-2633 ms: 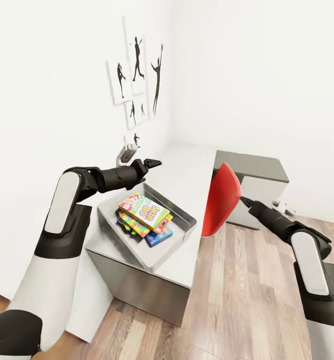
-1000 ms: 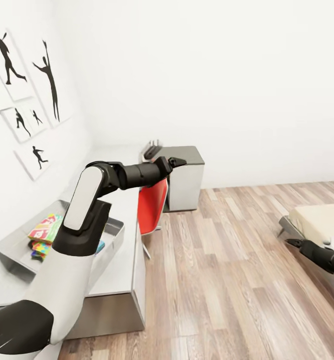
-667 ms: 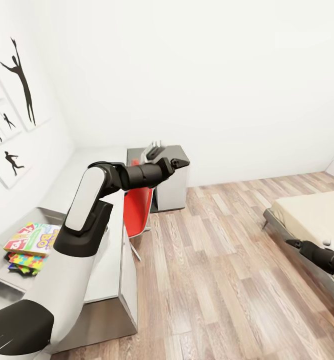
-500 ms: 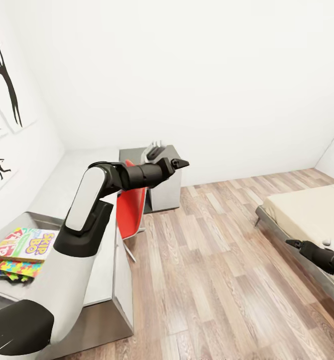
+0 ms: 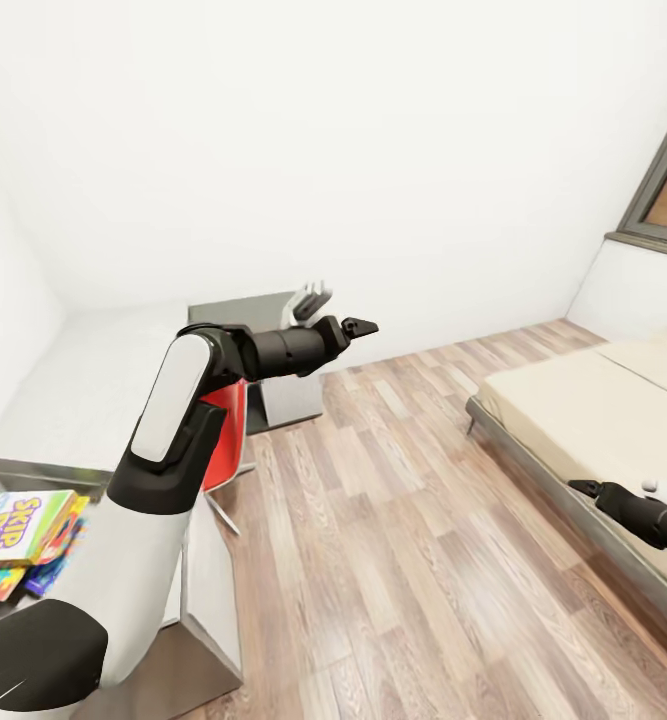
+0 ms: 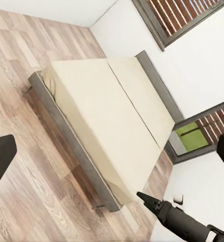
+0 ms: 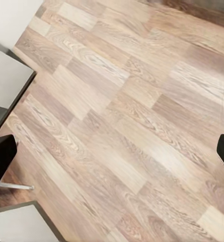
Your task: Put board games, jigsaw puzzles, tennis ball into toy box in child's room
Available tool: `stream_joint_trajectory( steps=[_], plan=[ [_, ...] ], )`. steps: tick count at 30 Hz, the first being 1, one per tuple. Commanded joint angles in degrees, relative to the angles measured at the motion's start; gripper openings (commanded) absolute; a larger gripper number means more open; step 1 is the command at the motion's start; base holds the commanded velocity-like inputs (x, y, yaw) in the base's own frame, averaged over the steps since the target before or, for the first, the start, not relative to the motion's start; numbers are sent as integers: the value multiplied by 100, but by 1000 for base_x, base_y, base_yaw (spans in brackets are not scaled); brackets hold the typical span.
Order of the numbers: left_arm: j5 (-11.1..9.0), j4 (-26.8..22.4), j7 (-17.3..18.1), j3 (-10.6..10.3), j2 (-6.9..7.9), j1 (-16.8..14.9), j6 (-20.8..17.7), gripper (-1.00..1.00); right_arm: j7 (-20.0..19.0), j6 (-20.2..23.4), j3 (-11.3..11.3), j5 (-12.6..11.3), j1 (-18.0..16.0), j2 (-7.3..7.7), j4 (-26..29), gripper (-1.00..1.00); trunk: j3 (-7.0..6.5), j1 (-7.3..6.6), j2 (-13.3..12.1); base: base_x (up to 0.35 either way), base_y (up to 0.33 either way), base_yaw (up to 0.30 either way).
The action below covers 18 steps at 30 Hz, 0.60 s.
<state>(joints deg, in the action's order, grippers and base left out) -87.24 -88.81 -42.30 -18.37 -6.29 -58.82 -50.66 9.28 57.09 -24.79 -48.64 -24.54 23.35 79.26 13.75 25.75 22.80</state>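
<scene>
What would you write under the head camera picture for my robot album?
Robot between table and bed: left gripper held over the wood floor, games stacked in the toy box.

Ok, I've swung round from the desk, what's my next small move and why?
Probably roll forward toward the bed. Both the left pincer and right pincer look empty, and only wood floor lies between you and the mattress.

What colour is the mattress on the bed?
Plain beige; the bed shows best in the left wrist view.
</scene>
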Motion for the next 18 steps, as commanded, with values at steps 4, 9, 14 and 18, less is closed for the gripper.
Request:
stream_joint_trajectory(
  steps=[4,9,14,18],
  plan=[
    [-45,-3,-61,-1,2,-6,-5,100,56,21,4,-54,-7,-7,3,100,12,4,12,34,-141,-289],
    [40,5,-60,-24,0,-11,-5,100,56,25,11,-52,-7,-13,3,100,12,4,12,57,-196,-289],
    [310,63,-50,-93,-10,-13,-3,100,58,28,18,-45,-7,-17,-34,100,12,4,12,91,-234,-289],
    [440,128,-42,-125,-23,-12,7,100,57,32,29,-43,-9,-9,-153,100,12,4,12,102,-207,-289]
  ],
)
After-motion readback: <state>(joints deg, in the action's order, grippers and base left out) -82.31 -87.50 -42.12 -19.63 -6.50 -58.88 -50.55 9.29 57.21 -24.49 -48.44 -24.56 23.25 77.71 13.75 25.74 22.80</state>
